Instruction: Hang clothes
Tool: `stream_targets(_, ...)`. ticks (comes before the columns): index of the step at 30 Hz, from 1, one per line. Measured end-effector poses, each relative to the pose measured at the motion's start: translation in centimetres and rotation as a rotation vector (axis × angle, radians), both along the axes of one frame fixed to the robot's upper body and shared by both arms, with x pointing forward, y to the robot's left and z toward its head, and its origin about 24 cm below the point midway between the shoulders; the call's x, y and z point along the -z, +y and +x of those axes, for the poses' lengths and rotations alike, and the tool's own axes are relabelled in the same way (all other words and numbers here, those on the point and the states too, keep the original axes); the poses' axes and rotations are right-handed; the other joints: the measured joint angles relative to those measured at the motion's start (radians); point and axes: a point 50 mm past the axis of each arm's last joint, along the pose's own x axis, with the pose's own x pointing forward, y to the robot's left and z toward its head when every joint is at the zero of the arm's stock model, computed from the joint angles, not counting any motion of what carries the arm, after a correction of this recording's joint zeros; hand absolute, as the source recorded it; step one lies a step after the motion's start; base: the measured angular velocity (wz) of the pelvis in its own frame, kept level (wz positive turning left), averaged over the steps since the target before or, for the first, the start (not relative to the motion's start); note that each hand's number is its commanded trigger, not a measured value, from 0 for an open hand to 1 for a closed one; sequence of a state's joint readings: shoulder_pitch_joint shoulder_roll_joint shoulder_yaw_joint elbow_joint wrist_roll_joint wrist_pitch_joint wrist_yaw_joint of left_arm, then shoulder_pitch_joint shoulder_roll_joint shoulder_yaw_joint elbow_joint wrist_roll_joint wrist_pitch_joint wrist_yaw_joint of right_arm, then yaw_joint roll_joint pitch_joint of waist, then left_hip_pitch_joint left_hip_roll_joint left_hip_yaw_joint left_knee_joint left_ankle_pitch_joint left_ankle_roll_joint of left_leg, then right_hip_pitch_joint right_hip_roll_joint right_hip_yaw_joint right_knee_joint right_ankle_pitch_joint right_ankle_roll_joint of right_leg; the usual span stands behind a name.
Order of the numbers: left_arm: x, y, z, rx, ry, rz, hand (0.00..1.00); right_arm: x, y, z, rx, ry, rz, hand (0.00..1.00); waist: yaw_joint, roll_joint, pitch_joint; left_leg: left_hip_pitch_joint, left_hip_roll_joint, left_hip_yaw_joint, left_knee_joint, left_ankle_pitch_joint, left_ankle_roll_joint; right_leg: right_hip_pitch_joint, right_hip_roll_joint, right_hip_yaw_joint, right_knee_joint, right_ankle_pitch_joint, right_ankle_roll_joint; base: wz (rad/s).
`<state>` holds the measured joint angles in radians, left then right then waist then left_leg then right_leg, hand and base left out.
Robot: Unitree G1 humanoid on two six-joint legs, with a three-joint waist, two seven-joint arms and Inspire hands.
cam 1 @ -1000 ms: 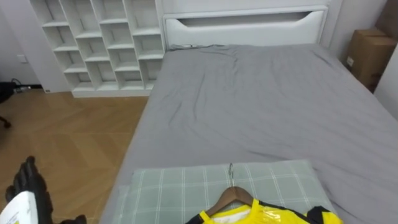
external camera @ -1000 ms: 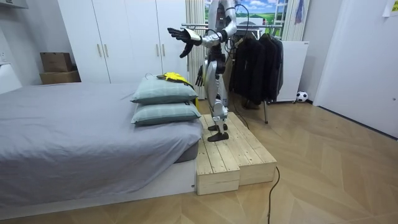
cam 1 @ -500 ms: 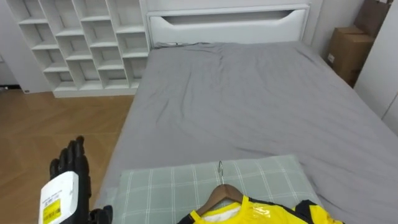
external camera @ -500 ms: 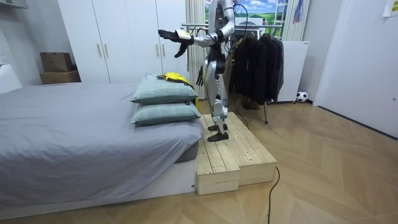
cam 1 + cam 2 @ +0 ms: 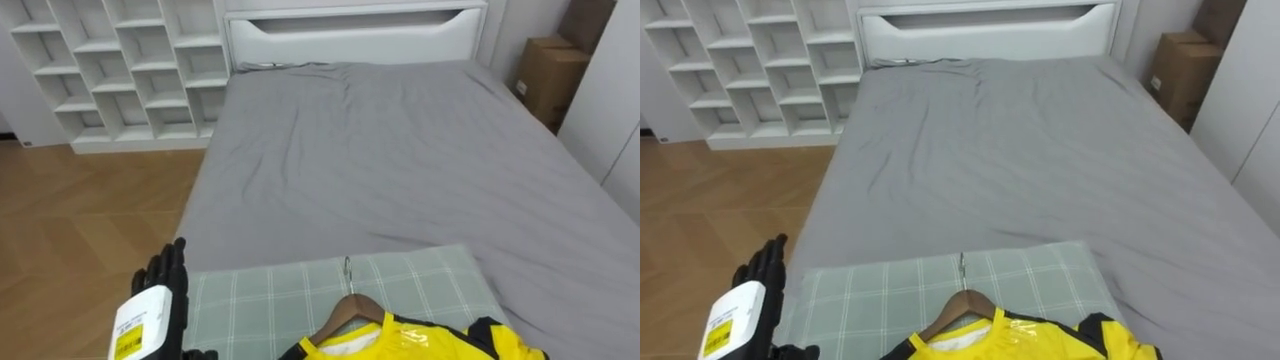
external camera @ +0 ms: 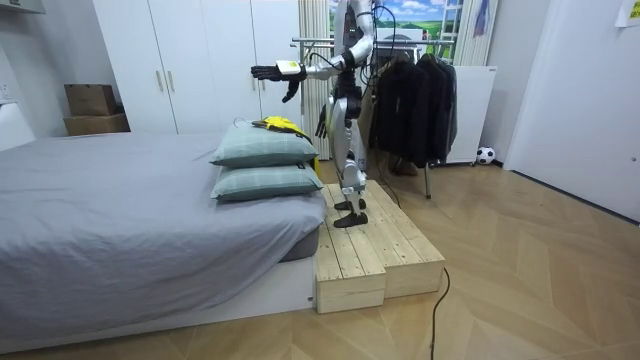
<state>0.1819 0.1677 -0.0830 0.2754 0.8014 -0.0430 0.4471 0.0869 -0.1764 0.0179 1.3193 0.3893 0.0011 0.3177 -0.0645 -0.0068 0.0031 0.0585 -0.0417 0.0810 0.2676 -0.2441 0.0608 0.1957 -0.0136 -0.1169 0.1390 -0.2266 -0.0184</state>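
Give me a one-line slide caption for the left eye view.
Open left hand hovers by checked pillow bearing yellow shirt on wooden hanger.

No readable text, print on left hand (image 5: 166,288) too small to read

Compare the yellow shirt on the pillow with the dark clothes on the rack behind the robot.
The yellow shirt is bright with black patches; the dark clothes are dark throughout. The shirt lies flat on the top pillow; the clothes hang from the rack. The shirt is a single piece; the clothes are several, bunched together. Both are garments.
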Motion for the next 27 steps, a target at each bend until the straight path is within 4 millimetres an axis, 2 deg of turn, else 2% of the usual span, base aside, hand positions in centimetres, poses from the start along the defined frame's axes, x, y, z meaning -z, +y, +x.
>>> stream_targets(6,0.1,-0.2,0.1,0.008,0.015,-0.016,0.00,0.0,0.3,0.3,-0.003,-0.007,0.006,0.00,-0.019,-0.006,0.0036,0.001,0.000,0.002,-0.004,0.000,0.000,-0.002,0.001,0.005,0.000,0.000,0.000,0.00)
stream_targets(12,1.1,-1.5,0.1,0.041,0.076,-0.056,0.00,0.1,0.4,0.5,-0.016,-0.009,0.002,0.00,-0.018,-0.010,0.0037,0.004,0.004,0.016,-0.011,0.000,0.000,-0.006,0.001,0.011,0.003,0.000,0.000,-0.05)
stream_targets(17,1.5,-2.6,-0.1,0.085,0.125,-0.069,0.00,0.1,0.6,0.7,-0.027,-0.014,0.005,0.00,-0.018,-0.017,0.0028,0.005,0.009,0.027,-0.012,0.000,0.000,-0.008,0.003,0.014,0.011,0.000,0.000,-0.05)
stream_targets(21,2.3,-2.8,-0.4,0.091,0.176,-0.070,0.00,0.1,0.7,0.7,-0.033,-0.014,0.006,0.00,-0.018,-0.018,-0.0041,0.005,0.010,0.030,-0.011,0.000,0.000,-0.017,0.004,0.025,0.013,0.000,0.000,-0.02)
stream_targets(27,2.7,-2.9,-0.6,0.084,0.208,-0.078,0.00,0.1,0.7,0.6,-0.032,-0.010,0.006,0.00,-0.018,-0.016,-0.0048,0.004,0.010,0.034,-0.013,0.000,0.000,-0.020,0.004,0.032,0.013,0.000,0.000,-0.01)
